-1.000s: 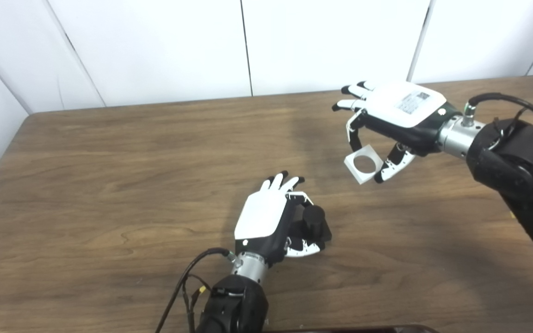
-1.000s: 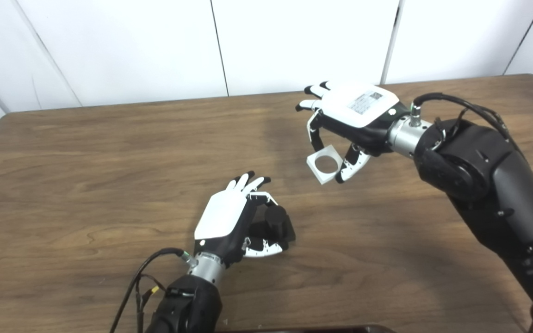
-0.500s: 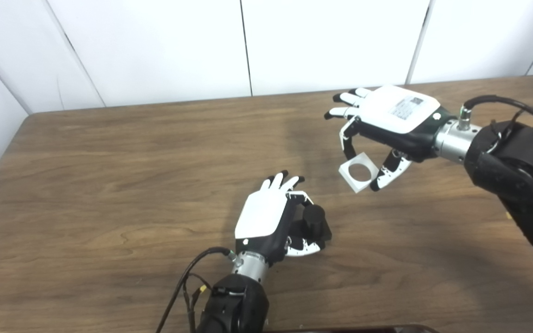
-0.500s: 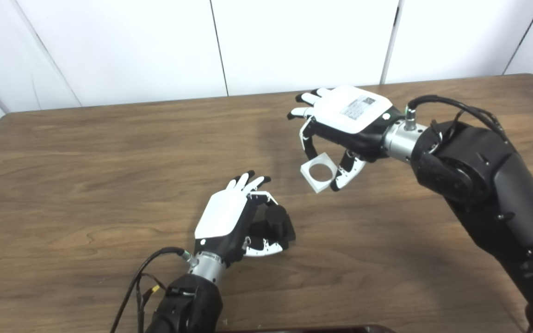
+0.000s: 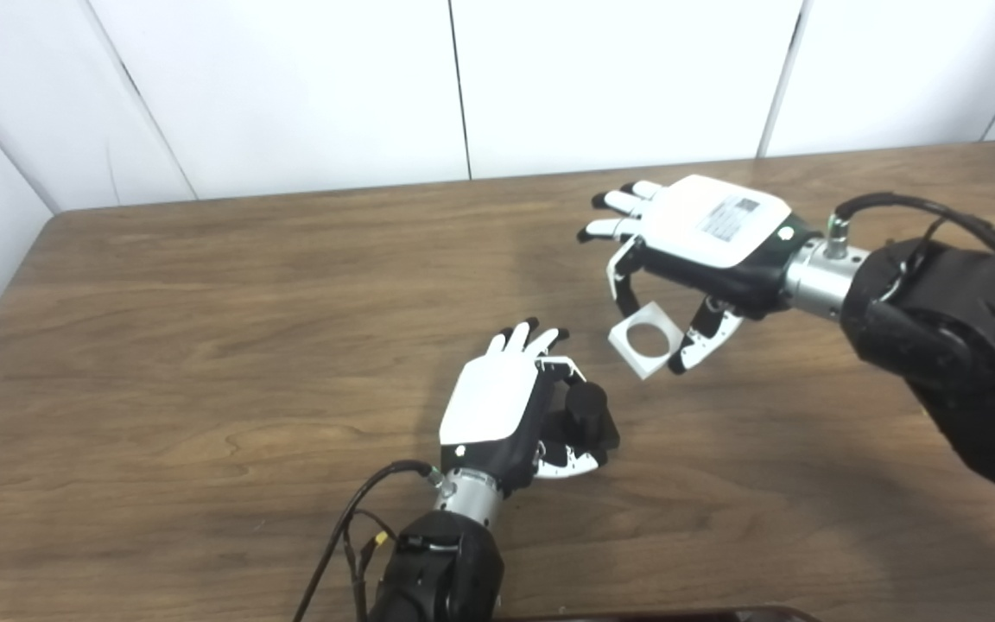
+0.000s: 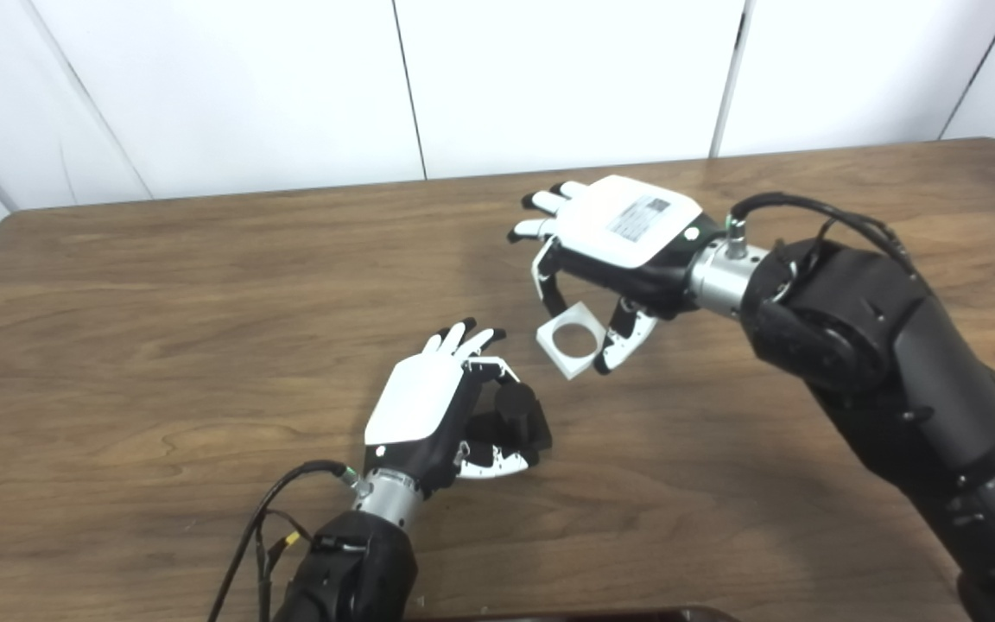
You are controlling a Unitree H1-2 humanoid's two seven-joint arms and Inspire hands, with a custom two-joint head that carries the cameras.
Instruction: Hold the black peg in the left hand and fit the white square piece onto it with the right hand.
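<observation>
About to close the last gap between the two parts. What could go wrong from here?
The white square piece is tilted in the right robot hand, pinched only at its edges, so it may slip or jam. The black peg sits half hidden in the left robot hand, whose fingers may block seating.

Peg [image 5: 586, 406] top: uncovered, open from above
Peg sides: enclosed by left hand [image 5: 497, 413], fingers and thumb wrapped round it
Gap between peg and square piece [image 5: 644, 351]: clear, bare table [image 5: 204, 345] beneath
Right hand [image 5: 705, 238]: above and beside the gap, gripping the piece
</observation>
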